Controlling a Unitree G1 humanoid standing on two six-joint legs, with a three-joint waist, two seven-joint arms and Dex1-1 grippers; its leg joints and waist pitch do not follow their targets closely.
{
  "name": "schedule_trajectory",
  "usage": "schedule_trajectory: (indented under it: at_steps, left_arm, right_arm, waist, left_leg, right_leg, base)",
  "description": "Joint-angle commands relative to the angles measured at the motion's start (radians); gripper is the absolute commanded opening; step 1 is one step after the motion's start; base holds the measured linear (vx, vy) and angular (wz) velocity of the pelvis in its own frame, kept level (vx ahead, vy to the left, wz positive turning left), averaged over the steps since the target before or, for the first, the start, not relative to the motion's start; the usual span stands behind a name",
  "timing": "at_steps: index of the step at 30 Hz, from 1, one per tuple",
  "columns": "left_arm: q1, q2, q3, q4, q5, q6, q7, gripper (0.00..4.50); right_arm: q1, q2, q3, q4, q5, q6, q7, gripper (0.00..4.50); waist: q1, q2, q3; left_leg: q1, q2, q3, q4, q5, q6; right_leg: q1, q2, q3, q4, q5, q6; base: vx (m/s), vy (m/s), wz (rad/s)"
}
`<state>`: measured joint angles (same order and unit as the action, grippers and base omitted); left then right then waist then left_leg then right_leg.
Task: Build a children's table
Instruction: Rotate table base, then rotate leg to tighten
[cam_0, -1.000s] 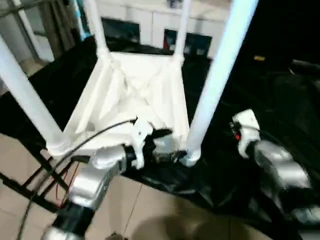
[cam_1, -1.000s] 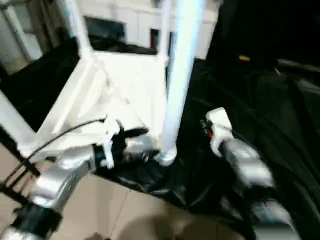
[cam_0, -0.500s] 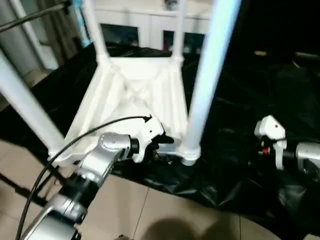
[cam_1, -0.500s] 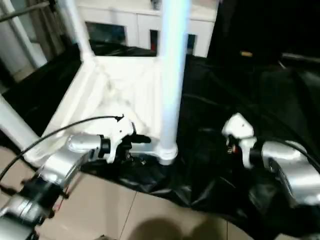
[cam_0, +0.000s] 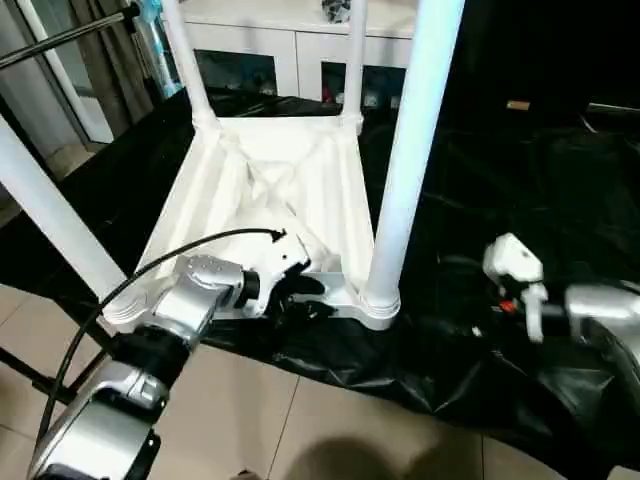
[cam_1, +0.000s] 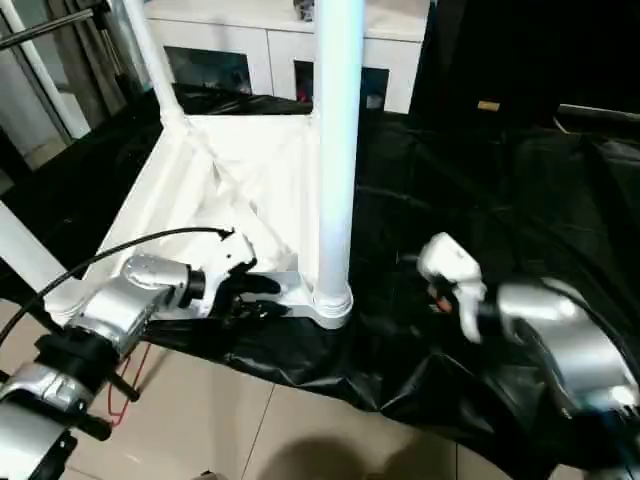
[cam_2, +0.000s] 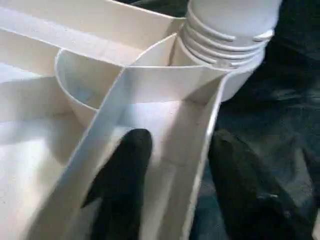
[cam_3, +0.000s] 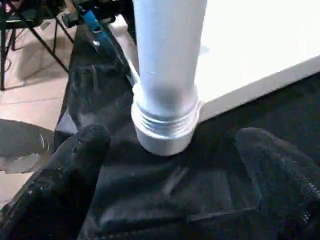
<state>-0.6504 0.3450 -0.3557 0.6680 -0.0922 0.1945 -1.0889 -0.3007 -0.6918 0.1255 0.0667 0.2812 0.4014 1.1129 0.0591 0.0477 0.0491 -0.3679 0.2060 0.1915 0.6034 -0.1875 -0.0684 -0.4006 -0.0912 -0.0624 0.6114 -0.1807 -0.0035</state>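
Four legs up on the flipped tabletop. Left gripper straddles its near rim, grip unclear. Right gripper spread wide, empty, facing near leg.

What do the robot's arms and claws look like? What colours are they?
Both arms are shiny silver tubes with black joints. The left claw has two black fingers on a white wrist piece, with a thin black cable looping to it. The right claw has black fingers too, and its white wrist piece shows a small red bit.

White ribbed tabletop and white legs on glossy black sheeting; floor tiles beige.
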Motion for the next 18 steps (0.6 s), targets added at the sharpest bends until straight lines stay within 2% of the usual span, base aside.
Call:
schedule_trajectory:
  at_steps: [1, 2, 6, 7, 8, 10, 11, 14, 15, 18]
  left_arm:
    - [-0.016, 0.017, 0.015, 0.028, 0.01, -0.019, -0.001, 1.72]
    - [-0.018, 0.017, 0.014, 0.037, 0.011, -0.019, -0.008, 1.6]
    - [-0.035, 0.024, 0.015, 0.084, 0.019, -0.036, -0.055, 1.58]
    - [-0.037, 0.028, 0.012, 0.094, 0.023, -0.035, -0.065, 1.34]
    - [-0.038, 0.03, 0.012, 0.097, 0.023, -0.033, -0.071, 1.21]
    - [-0.04, 0.035, 0.011, 0.104, 0.022, -0.027, -0.089, 1.2]
    - [-0.041, 0.036, 0.013, 0.106, 0.019, -0.026, -0.094, 1.2]
    - [-0.049, 0.034, 0.024, 0.106, -0.002, -0.013, -0.123, 0.81]
    - [-0.051, 0.03, 0.026, 0.113, -0.001, -0.017, -0.129, 0.77]
    - [-0.048, 0.025, 0.029, 0.119, 0.001, -0.024, -0.136, 0.61]
  right_arm:
    - [-0.021, 0.014, 0.022, 0.028, -0.021, -0.013, -0.004, 4.5]
    - [-0.026, 0.018, 0.025, 0.031, -0.019, -0.011, -0.002, 4.5]
    - [-0.048, 0.033, 0.035, 0.034, -0.01, 0.008, 0.002, 4.5]
    - [-0.052, 0.036, 0.039, 0.038, -0.013, 0.006, 0.001, 4.5]
    - [-0.054, 0.037, 0.042, 0.04, -0.015, 0.006, 0.002, 4.5]
    - [-0.058, 0.041, 0.049, 0.046, -0.021, 0.002, 0.003, 4.5]
    - [-0.063, 0.046, 0.051, 0.051, -0.024, 0.001, 0.006, 4.5]
    - [-0.083, 0.074, 0.06, 0.074, -0.043, -0.026, -0.012, 4.5]
    - [-0.086, 0.102, 0.073, 0.09, -0.065, -0.059, -0.041, 4.5]
    - [-0.084, 0.124, 0.091, 0.098, -0.073, -0.065, -0.05, 4.5]
  waist:
    - [0.001, -0.002, -0.069]
    - [0.0, -0.004, -0.068]
    - [0.001, -0.007, -0.068]
    - [0.001, -0.001, -0.068]
    - [-0.001, -0.002, -0.068]
    - [-0.004, -0.001, -0.068]
    - [-0.003, 0.006, -0.068]
    - [-0.005, 0.003, -0.07]
    - [-0.005, -0.001, -0.071]
    - [-0.005, 0.002, -0.071]
  left_leg:
    - [0.008, 0.013, -0.01, -0.062, -0.202, 0.058]
    - [0.007, 0.013, -0.01, -0.063, -0.207, 0.055]
    - [0.006, 0.012, -0.009, -0.063, -0.197, 0.059]
    - [0.006, 0.011, -0.01, -0.063, -0.198, 0.057]
    - [0.005, 0.011, -0.01, -0.063, -0.197, 0.056]
    - [0.006, 0.012, -0.011, -0.064, -0.2, 0.054]
    - [0.007, 0.013, -0.011, -0.064, -0.202, 0.053]
    - [0.006, 0.012, -0.01, -0.064, -0.203, 0.052]
    - [0.005, 0.013, -0.01, -0.063, -0.193, 0.053]
    - [0.007, 0.013, -0.01, -0.064, -0.194, 0.05]
  right_leg:
    - [0.053, -0.039, 0.03, -0.078, -0.208, -0.236]
    - [0.055, -0.039, 0.03, -0.079, -0.212, -0.234]
    - [0.056, -0.039, 0.031, -0.081, -0.227, -0.225]
    - [0.055, -0.039, 0.03, -0.08, -0.235, -0.222]
    - [0.056, -0.039, 0.03, -0.081, -0.238, -0.22]
    - [0.056, -0.04, 0.03, -0.081, -0.238, -0.222]
    - [0.055, -0.04, 0.03, -0.08, -0.237, -0.225]
    - [0.055, -0.039, 0.029, -0.08, -0.223, -0.234]
    - [0.054, -0.041, 0.03, -0.076, -0.212, -0.238]
    - [0.054, -0.04, 0.03, -0.077, -0.215, -0.236]
  base:
    - [0.0, 0.0, 0.0]
    - [0.0, 0.0, 0.0]
    - [0.0, 0.0, 0.0]
    - [0.0, 0.0, 0.0]
    - [0.0, 0.0, 0.0]
    - [0.0, 0.0, 0.0]
    - [0.0, 0.0, 0.0]
    - [0.0, 0.0, 0.0]
    - [0.0, 0.0, 0.0]
    - [0.0, 0.0, 0.0]
